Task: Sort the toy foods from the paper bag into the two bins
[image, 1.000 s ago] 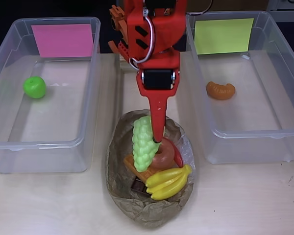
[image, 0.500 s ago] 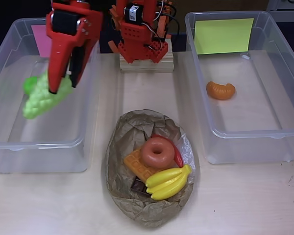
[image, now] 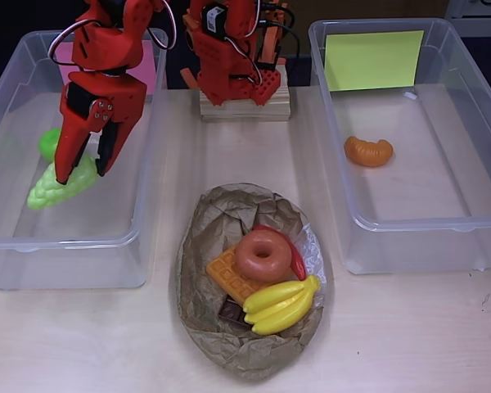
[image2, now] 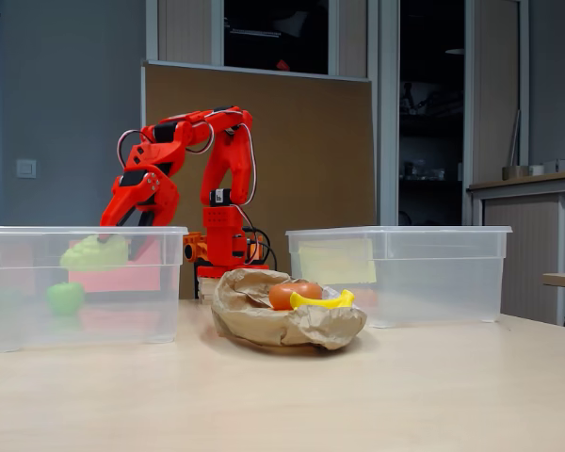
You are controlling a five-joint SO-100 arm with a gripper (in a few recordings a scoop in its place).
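My red gripper (image: 83,173) hangs over the left bin (image: 8,237), the one with the pink card. The pale-green grapes (image: 56,188) are still between its fingertips; in the fixed view the grapes (image2: 92,252) sit well above the bin floor. A green apple (image: 47,142) lies behind them, partly hidden by a finger. The paper bag (image: 203,237) at centre front holds a brown donut (image: 262,255), a waffle (image: 227,275), yellow bananas (image: 282,304), a red chili (image: 296,258) and a dark chocolate bar (image: 231,311). An orange croissant (image: 368,151) lies in the right bin (image: 409,233).
The arm's base (image: 241,86) stands on a wooden block between the two bins at the back. The right bin carries a yellow-green card (image: 372,59). Bare table runs along the front edge on both sides of the bag.
The gripper lifted the grapes out of the bag, swung left over the pink-card bin, and its fingers are still around the grapes; the grapes have sunk slightly lower.
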